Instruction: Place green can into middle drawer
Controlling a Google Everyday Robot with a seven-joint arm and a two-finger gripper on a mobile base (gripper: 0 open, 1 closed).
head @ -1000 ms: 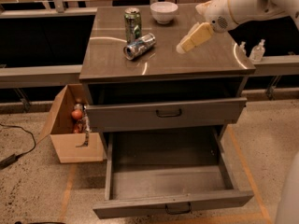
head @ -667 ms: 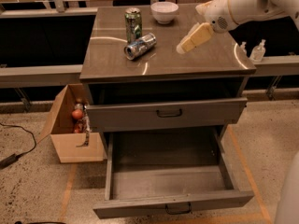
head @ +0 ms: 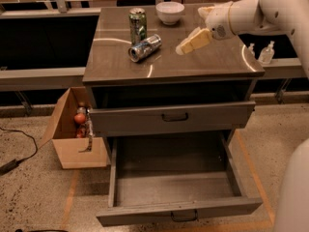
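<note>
The cream tool (head: 192,41) was seen right of the upright cylindrical green can (head: 137,25); it was fully open.

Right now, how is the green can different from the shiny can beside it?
The green can stands upright; the silver-blue can lies on its side. The green can sits behind the silver-blue can. Both rest on the cabinet top. The gripper hovers nearby, touching neither.

arm (head: 247,14): white, rounded | pincer (head: 182,48): cream, over cabinet top (head: 116,57)
</note>
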